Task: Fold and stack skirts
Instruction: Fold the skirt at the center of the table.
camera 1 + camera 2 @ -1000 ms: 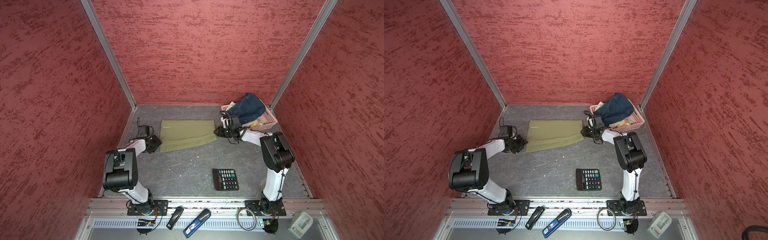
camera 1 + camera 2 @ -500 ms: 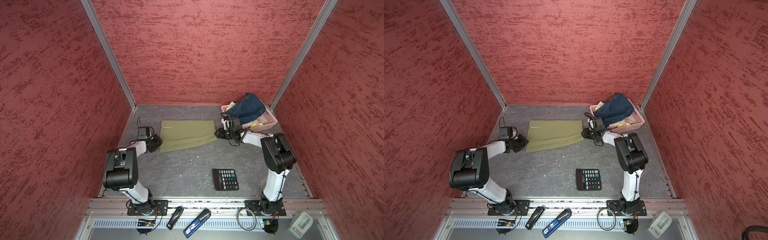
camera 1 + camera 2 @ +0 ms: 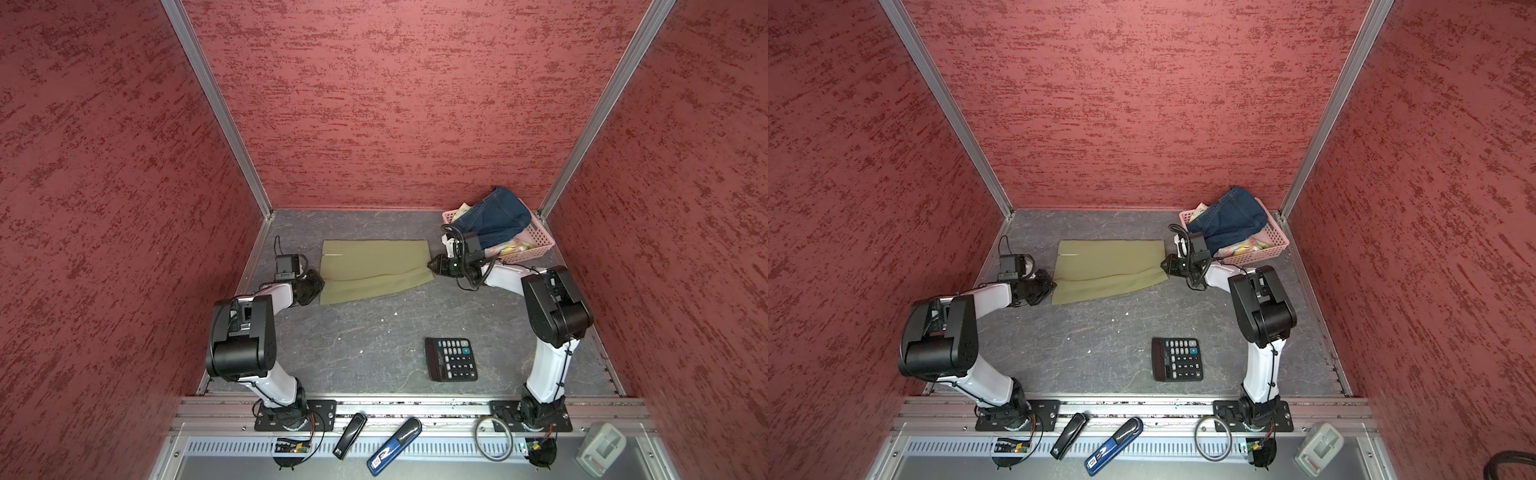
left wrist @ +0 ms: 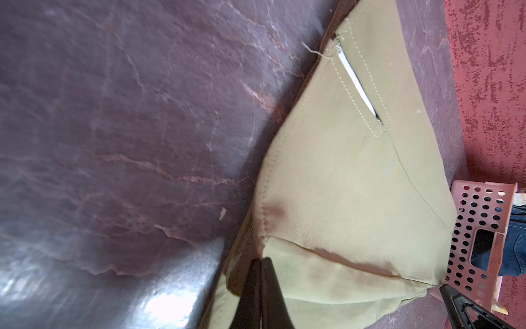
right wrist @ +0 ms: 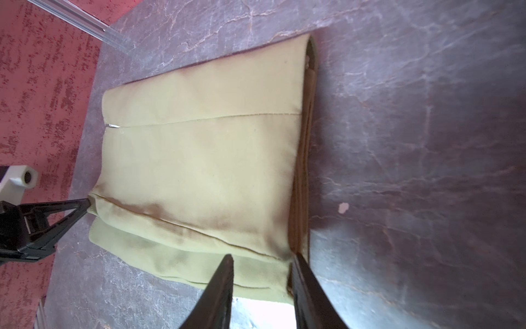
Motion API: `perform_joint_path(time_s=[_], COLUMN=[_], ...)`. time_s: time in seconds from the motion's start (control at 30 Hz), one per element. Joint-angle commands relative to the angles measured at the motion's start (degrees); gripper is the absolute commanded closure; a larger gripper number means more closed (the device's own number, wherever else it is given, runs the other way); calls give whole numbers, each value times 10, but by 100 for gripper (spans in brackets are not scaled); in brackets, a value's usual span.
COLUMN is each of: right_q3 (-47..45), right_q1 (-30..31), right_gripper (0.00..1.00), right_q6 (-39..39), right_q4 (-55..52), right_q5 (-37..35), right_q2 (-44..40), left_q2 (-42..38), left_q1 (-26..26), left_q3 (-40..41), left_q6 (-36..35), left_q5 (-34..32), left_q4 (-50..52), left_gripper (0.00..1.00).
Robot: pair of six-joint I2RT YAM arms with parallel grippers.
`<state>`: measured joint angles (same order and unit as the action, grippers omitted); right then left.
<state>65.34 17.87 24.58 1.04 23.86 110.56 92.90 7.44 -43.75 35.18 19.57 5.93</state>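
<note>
Ok so the olive-green skirt is lying flat on the tabletop, out toward the back wall and roughly in the middle, with one arm at each end of it. It's folded over on itself lengthwise. The top layer stops short, so a strip of the lower layer sticks out along the near edge. There's a little white zipper slit close to the far corner at the left arm's end.

The left claw is down low at that end with its fingers pressed tight together, no gap at all. It's pinching the cloth right where the fold line runs out to the side edge.

The right claw is at the opposite end and it's spread apart, straddling the near corner of the skirt. One of its fingers sits over the cloth and the other runs along the end edge. Can't honestly tell from the wrist view whether they're touching the fabric or just above it.

The other two are in the pink basket in the far right corner, just behind the right claw. The denim skirt is heaped on top and bulges over the rim. The floral skirt is underneath, peeking out on the near side.

There's also a calculator on the tabletop nearer the front, on the right arm's side, well apart from the green skirt.
</note>
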Motion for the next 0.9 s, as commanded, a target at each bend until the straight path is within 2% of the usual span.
perform_joint_path(time_s=[0.0, 0.17, 0.4, 0.7, 0.87], right_q3=[1, 7, 10, 19, 32], right_q1=[-2, -2, -2, 1, 4], right_gripper=[65, 66, 64, 65, 77], right_q6=[9, 8, -12, 3, 8], right_q4=[15, 11, -14, 29, 33], right_q5=[13, 13, -39, 1, 13], right_q2=[0, 9, 14, 32, 38], left_q2=[-7, -11, -10, -9, -11], left_q1=[-1, -3, -7, -12, -13], left_q3=[4, 2, -1, -3, -5], left_q6=[-1, 1, 2, 2, 2], left_q5=[8, 8, 6, 5, 5], left_q4=[-13, -13, -9, -8, -6], left_gripper=[100, 100, 100, 100, 100])
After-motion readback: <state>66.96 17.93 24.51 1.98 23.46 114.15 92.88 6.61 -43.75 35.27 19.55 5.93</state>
